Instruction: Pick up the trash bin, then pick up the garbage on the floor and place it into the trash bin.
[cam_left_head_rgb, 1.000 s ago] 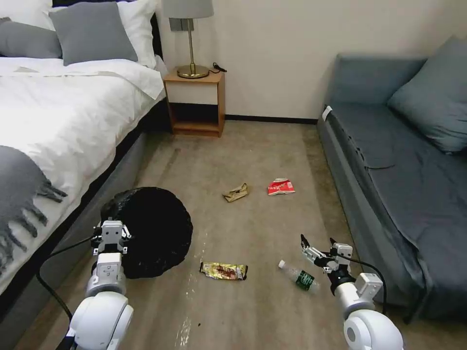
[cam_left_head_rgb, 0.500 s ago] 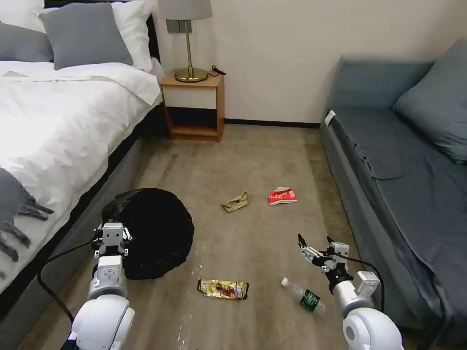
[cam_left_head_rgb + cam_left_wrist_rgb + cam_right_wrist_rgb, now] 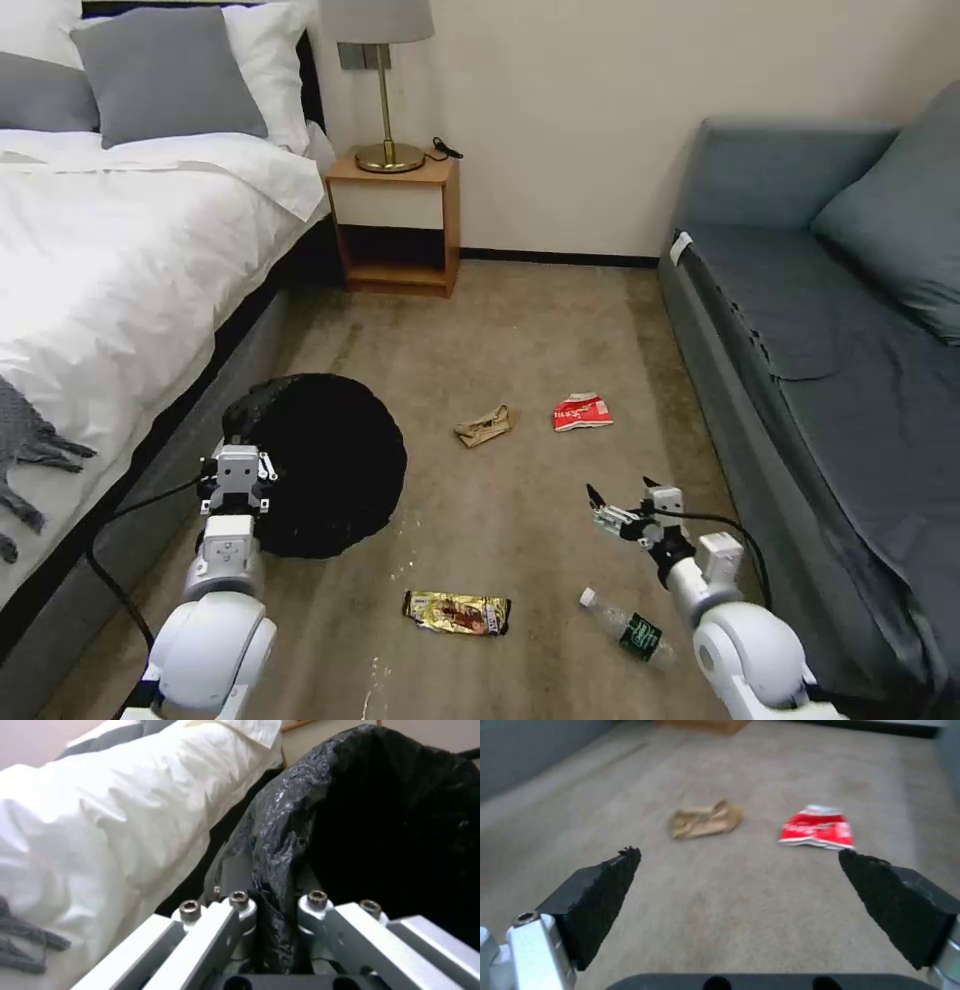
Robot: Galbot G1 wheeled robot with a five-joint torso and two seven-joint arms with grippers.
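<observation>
- Bed (image 3: 120, 260): along the left side of the room, at nine to eleven o'clock from the robot.
- Bin (image 3: 330, 460): held up off the carpet beside the bed, at about ten o'clock. Its black liner hides the inside.
- Left gripper (image 3: 238, 470): at the bin's near left rim. In the left wrist view its fingers are clamped on a fold of the liner (image 3: 272, 870), so the bin is gripped by its rim.
- Wrapper (image 3: 457, 611): flat on the floor close in, near twelve o'clock, its long axis running left to right. It lies between the two arms.
- Paper scrap (image 3: 483, 426): farther off at twelve o'clock, to the right of the bin and well apart from both grippers.
- Packet (image 3: 582, 411): just right of the scrap, at about one o'clock. In the right wrist view, scrap (image 3: 706, 821) and packet (image 3: 817, 831) lie ahead, framed between the jaws.
- Right gripper (image 3: 618, 510): low over the carpet at one to two o'clock, fingers spread wide and empty, aimed toward the scrap and packet.
- Bottle (image 3: 628, 627): nearest the right arm, at its inner side, at about seven o'clock from that gripper. Cap end lies toward ten o'clock, base toward four. My judgement: the right arm is the nearer one for it, but must come back toward the robot to reach it.
- Sofa (image 3: 830, 330): along the right wall, at two to four o'clock.
</observation>
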